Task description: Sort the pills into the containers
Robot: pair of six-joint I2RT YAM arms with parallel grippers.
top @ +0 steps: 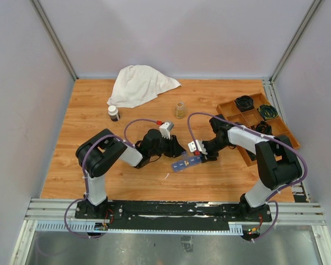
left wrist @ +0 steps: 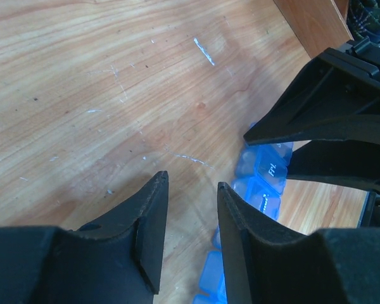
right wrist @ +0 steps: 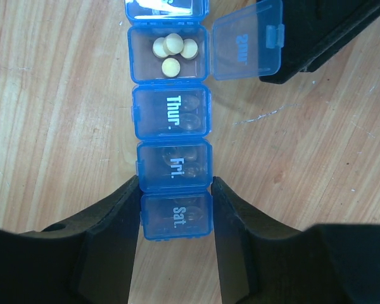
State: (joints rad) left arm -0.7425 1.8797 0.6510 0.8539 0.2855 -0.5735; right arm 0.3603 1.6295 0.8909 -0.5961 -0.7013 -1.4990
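The translucent blue pill organizer sits between the fingers of the right gripper, which clamp its "Sat." end. Ahead of the tips run the closed "Fri." and "Thur." cells, then an open cell holding four pale yellow pills, its lid flipped sideways. The left gripper is parted and empty, with the strip just beside one finger.

Right claw tight on Sat. end of pill organizer.

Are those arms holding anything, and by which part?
The right gripper clamps the blue pill organizer by its Sat. end; the left gripper holds nothing.
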